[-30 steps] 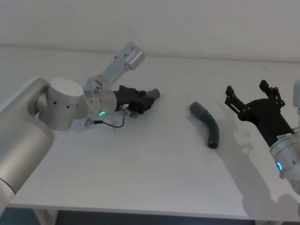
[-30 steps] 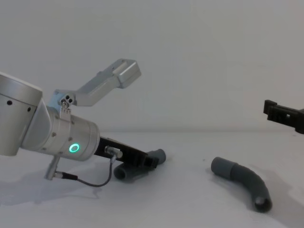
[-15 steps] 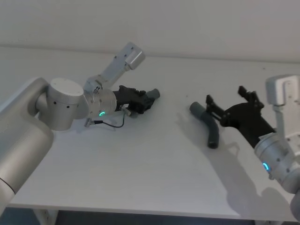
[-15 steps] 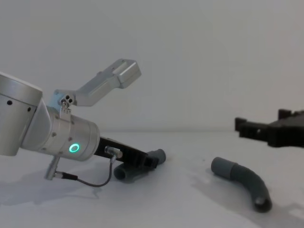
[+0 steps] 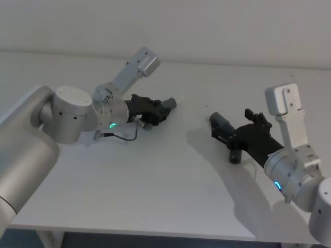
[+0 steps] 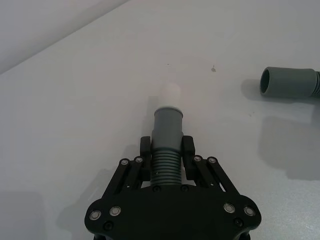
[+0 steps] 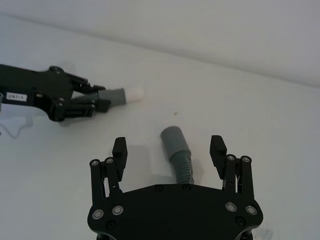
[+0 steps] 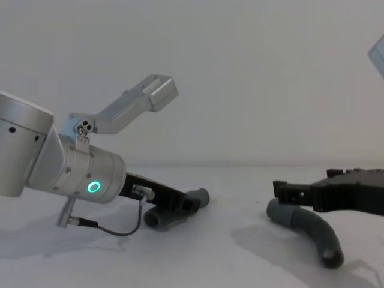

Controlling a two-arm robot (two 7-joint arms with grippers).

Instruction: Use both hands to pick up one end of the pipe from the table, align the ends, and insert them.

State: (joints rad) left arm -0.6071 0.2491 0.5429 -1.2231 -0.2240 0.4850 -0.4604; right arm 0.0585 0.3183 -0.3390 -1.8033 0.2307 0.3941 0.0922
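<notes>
Grey slim piece (image 6: 167, 125) sits clamped in the left pincer (image 6: 166, 150) at the left of the desk (image 5: 155, 181), while the right pincer (image 7: 168, 146), spread wide, straddles the thick piece (image 8: 312, 228) lying at right, so grasping it, aligning and inserting remain.

No brand, number or sign is being shown legibly anywhere. One small white label (image 7: 16, 96) is being carried on the black body of the left gripper (image 7: 102, 98), far back from its fingers, toward the wrist. Dark print is being shown on it, but too small to be read.
</notes>
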